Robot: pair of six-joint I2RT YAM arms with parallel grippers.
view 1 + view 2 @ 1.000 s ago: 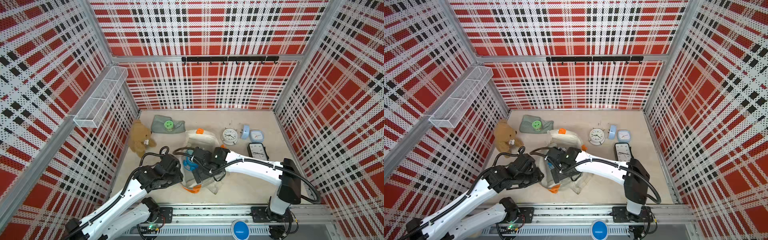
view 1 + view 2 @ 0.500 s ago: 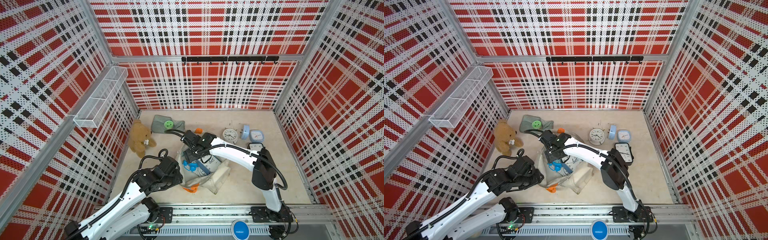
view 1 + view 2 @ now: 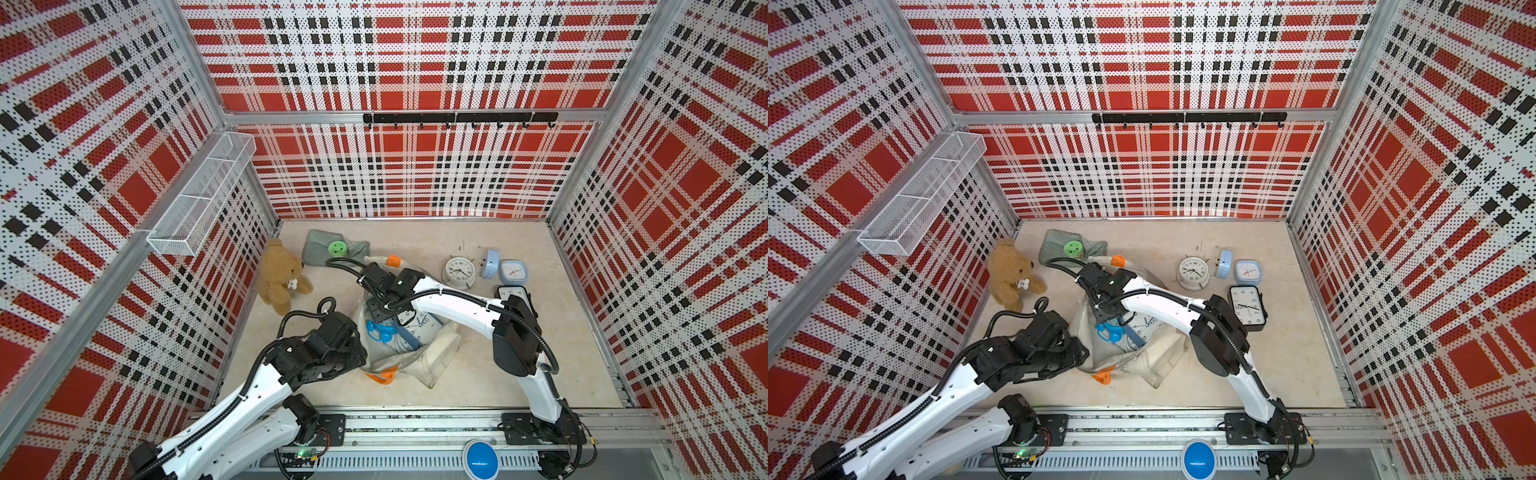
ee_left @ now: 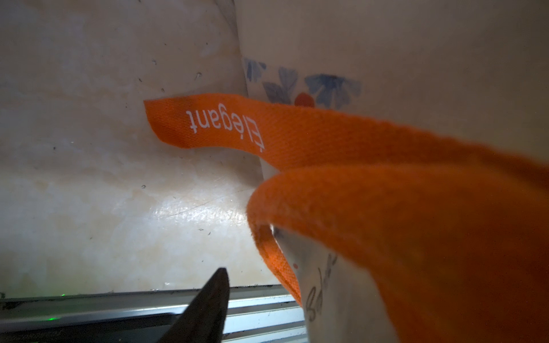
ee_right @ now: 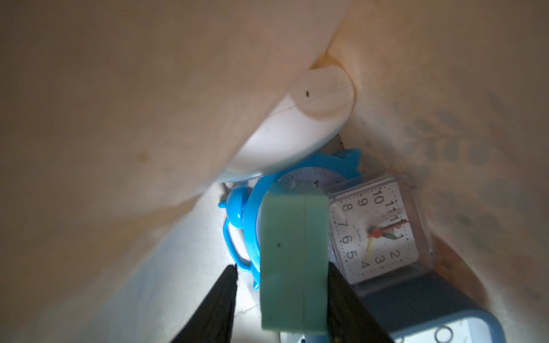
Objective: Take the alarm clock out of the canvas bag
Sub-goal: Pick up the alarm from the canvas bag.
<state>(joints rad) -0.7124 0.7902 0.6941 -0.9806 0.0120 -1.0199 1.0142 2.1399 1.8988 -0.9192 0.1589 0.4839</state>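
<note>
The canvas bag (image 3: pixel 440 345) (image 3: pixel 1163 353) lies on the table with its mouth gaping upward. My right gripper (image 3: pixel 376 309) (image 5: pixel 282 267) reaches down inside it, open. A pale green block alarm clock (image 5: pixel 292 261) stands between its fingers, touching one, a gap at the other. Around it lie a blue twin-bell clock (image 5: pixel 237 213) (image 3: pixel 380 330), a clear square clock (image 5: pixel 377 231) and a white round one (image 5: pixel 297 127). My left gripper (image 3: pixel 359 353) (image 4: pixel 276 276) sits at the bag's near-left rim. Its one visible finger (image 4: pixel 214 297) stands clear of the cloth. The orange handle (image 4: pixel 326 142) hides the other.
On the table beyond the bag are a teddy bear (image 3: pixel 282 276), a grey-green cloth (image 3: pixel 320 249), a white round clock (image 3: pixel 459 270), two light blue clocks (image 3: pixel 513 271) and a black rectangular clock (image 3: pixel 1248 307). A wire basket (image 3: pixel 203 195) hangs on the left wall.
My right arm swung from the bag's near side to its far side and dipped into the mouth, its jaws narrowing around the green clock. The left arm has barely moved.
</note>
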